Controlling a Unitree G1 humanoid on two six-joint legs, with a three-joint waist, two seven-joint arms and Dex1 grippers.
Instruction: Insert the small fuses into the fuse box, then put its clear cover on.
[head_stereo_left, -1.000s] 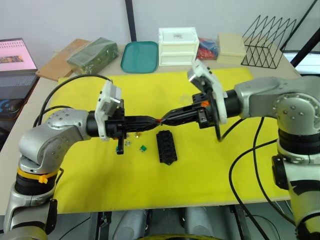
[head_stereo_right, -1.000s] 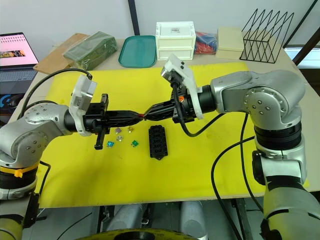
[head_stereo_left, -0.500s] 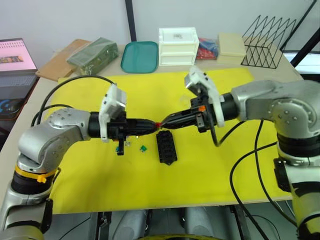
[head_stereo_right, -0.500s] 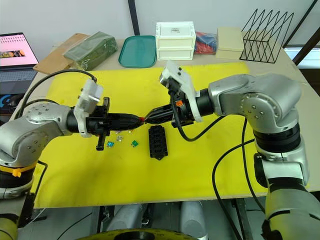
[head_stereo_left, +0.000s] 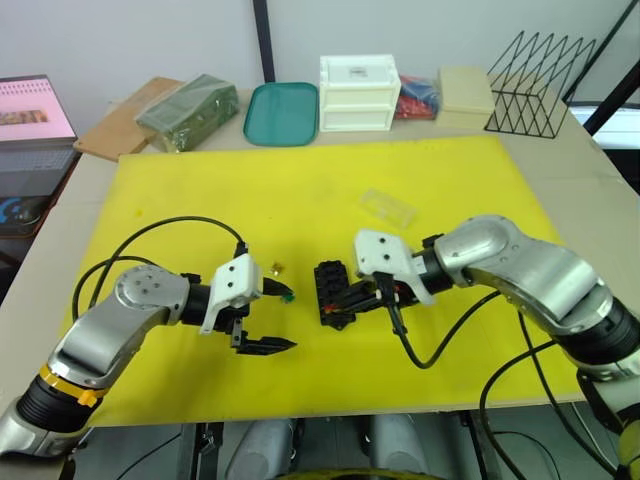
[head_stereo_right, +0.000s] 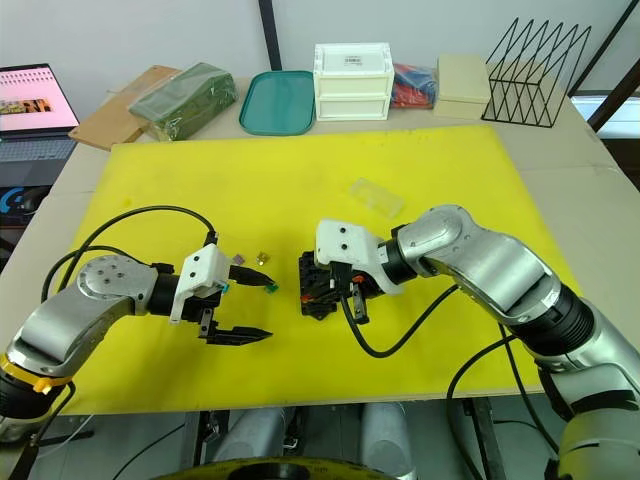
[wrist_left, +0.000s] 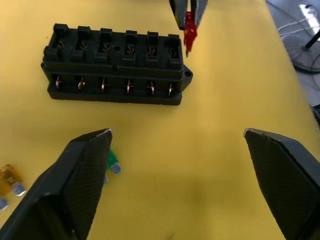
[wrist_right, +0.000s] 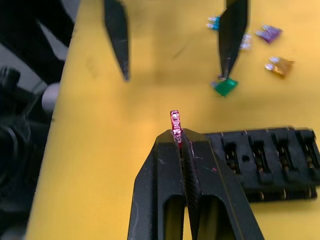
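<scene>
Red fuse pinched at the fuse box!
Right gripper (wrist_right: 176, 131) jaws clamp the red fuse (wrist_right: 174, 120) beside the fuse box (wrist_left: 116, 64); left gripper (wrist_left: 180, 145) jaws gape wide nearby.

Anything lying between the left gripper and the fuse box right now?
The green fuse and an orange one, beside the left gripper's finger; from there to the fuse box the yellow mat is bare, per the left wrist view.

Fuse box (wrist_left: 116, 67) matt black plastic, copper-coloured metal contacts; red fuse (wrist_right: 175, 121) translucent plastic.
</scene>
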